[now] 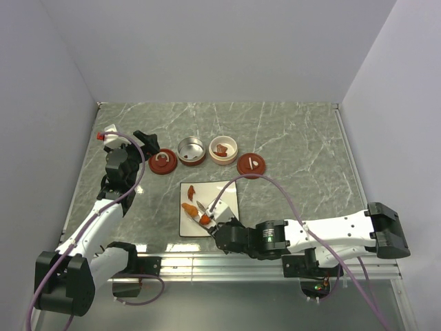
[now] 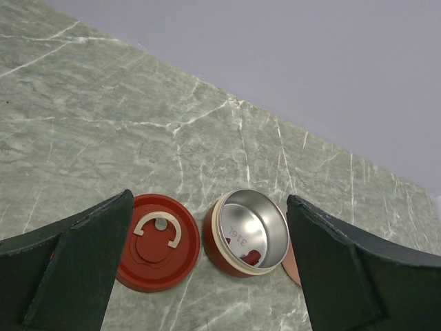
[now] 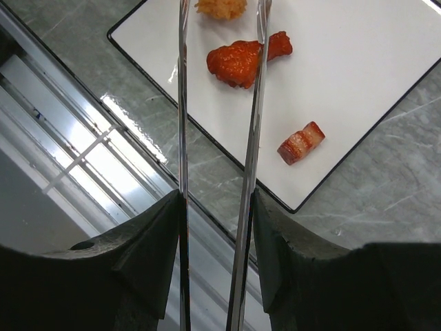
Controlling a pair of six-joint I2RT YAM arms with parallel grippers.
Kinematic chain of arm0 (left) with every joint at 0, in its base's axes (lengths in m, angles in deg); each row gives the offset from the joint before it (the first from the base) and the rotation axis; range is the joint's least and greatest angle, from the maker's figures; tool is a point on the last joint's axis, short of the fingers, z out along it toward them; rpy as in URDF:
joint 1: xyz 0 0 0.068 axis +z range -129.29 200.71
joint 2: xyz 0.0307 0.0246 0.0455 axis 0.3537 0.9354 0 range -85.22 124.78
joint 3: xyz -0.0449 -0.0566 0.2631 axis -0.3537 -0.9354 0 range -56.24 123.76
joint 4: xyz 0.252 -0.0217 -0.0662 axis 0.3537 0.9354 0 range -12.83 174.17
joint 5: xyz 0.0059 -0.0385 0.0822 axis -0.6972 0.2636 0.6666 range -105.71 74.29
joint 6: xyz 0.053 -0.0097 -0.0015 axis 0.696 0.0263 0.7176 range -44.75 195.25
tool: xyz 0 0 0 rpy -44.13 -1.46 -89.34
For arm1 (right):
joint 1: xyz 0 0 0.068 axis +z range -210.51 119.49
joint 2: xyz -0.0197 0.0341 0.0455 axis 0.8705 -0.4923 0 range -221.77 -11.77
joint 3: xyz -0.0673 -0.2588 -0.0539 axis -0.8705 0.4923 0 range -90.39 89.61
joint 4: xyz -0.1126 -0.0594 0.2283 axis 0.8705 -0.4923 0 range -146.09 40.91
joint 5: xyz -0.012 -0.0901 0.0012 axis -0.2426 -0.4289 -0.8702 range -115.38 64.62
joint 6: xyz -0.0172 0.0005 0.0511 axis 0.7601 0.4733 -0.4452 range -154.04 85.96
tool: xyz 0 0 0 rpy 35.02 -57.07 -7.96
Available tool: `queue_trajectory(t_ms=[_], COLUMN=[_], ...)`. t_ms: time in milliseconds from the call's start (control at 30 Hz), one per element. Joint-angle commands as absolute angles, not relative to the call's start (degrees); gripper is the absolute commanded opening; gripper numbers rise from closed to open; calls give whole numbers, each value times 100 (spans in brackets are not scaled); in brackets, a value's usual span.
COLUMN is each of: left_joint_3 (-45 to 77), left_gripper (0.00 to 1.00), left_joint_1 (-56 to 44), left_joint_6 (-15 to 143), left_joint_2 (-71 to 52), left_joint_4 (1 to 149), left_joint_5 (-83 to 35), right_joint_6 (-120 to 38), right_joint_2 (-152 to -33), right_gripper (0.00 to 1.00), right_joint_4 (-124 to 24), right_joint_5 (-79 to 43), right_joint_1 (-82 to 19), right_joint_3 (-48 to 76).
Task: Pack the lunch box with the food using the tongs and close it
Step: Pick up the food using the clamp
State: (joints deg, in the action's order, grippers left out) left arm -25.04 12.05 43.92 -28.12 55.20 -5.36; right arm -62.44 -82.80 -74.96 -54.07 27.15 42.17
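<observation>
While the overhead camera takes in the whole table (image 1: 296, 152), only the right wrist camera shows how the tongs (image 3: 255, 138) are held. The right gripper (image 3: 217, 222) clamps them at a middling width. Each slim metal arm lies flat against the inner face of one finger, and a gap stays between the two arms.

From the fingers the tongs run straight away over the near rim of the white plate (image 3: 358, 76), the arms almost parallel. One arm crosses in front of a red chunk (image 3: 233, 63); whether it touches the chunk cannot be told. An orange crumbly piece (image 3: 220, 7) sits between the arms at the top edge, where the tips are cut off. A brown strip (image 3: 301, 143) lies apart on the plate, to one side of the tongs.

From above, the long axis slants from the gripper at the plate's near right part toward the far left, tips over the food.

The left wrist camera looks into the steel bowl (image 2: 248, 231), where one small red piece lies at the bottom, with the left red lid (image 2: 157, 241) just beside it. The left gripper (image 1: 146, 141) is spread fully and holds nothing. Overhead, a cream bowl (image 1: 222, 149) with food in it and the right red lid (image 1: 251, 164) complete the row.
</observation>
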Motion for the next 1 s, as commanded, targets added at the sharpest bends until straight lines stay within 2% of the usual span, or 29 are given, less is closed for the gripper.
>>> queue_trajectory(t_ms=[0, 433, 500, 733, 967], left_joint_3=[-2346, -2363, -2372, -2363, -2363], left_gripper=[100, 99, 99, 99, 99], left_joint_1=[1227, 1227, 1227, 1227, 1227], left_joint_6=[4317, 4317, 4317, 4317, 4308], left_joint_2=[-2906, -2914, -2923, -2914, -2923], left_joint_4=[5274, 5256, 5256, 5256, 5265], left_joint_5=[-595, -595, -586, -578, -560], right_joint_6=[-6102, -5944, -5926, -5865, -5646], right_joint_2=[-8331, -8657, -8700, -8683, -8420], right_gripper=[52, 51, 49, 31, 27], right_joint_4=[-7098, -7001, -7001, -7062, -7133], right_joint_5=[-5395, -5114, -5087, -5219, -5614], right_joint_1=[2703, 2430, 2404, 2360, 2193], right_joint_3=[4171, 4145, 4145, 4101, 3961])
